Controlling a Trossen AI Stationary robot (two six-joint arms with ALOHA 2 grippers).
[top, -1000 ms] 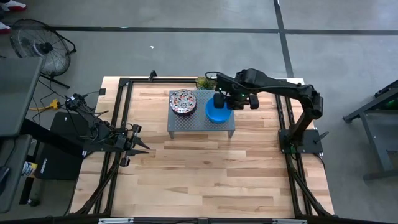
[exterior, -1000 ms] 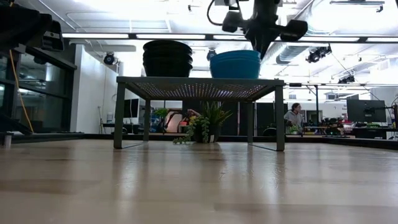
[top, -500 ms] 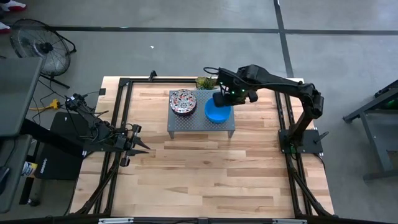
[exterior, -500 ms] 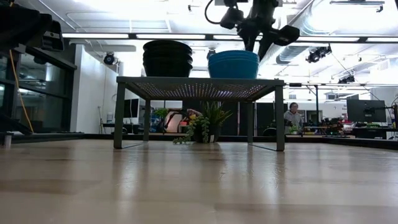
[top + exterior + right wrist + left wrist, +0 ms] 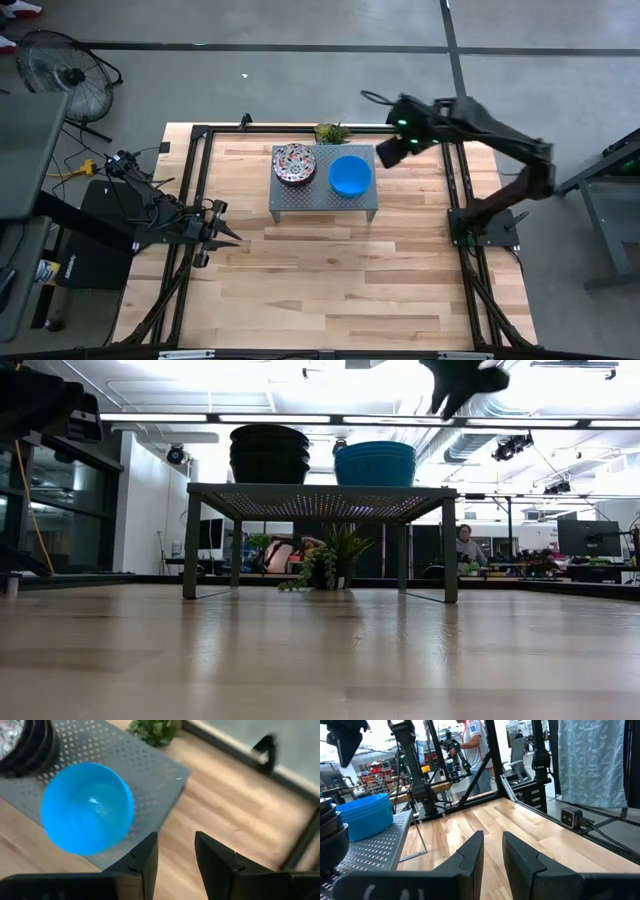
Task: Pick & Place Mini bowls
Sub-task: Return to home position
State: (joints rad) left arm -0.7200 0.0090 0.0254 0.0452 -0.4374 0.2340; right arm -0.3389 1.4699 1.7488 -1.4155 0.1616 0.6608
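We see the blue mini bowls (image 5: 350,176) stacked on the grey perforated shelf (image 5: 325,206), toward the right arm. The patterned mini bowls (image 5: 294,164) are stacked just beside them. The shelf stands at the far side of the tabletop (image 5: 330,285). The right pincer (image 5: 384,154) hovers high, just past the shelf's right edge, fingers apart and empty. The left pincer (image 5: 226,225) waits at the tabletop's left edge, slightly parted, holding nothing.

The table (image 5: 330,285) bears a shelf (image 5: 322,202) holding blue bowls (image 5: 350,176), patterned bowls (image 5: 294,164).
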